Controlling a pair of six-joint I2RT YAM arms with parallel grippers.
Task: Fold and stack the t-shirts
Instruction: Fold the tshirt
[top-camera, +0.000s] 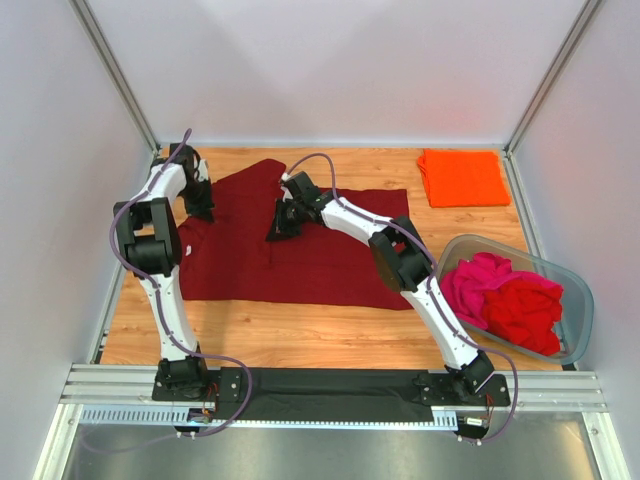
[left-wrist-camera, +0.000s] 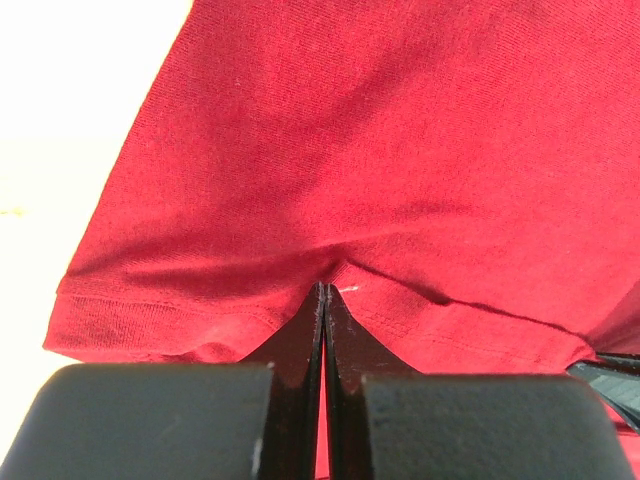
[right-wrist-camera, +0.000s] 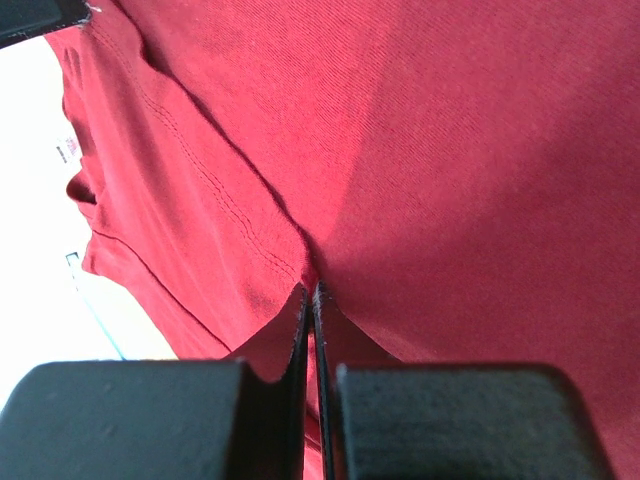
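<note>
Maroon t-shirt (top-camera: 300, 250) lies spread across the wooden table (top-camera: 300, 330), a hemmed edge at its far left pinched in the closed left gripper (left-wrist-camera: 322, 295), a stitched fold near its far middle pinched in the closed right gripper (right-wrist-camera: 312, 292), and a folded orange t-shirt (top-camera: 462, 177) lies well apart at the far right.
</note>
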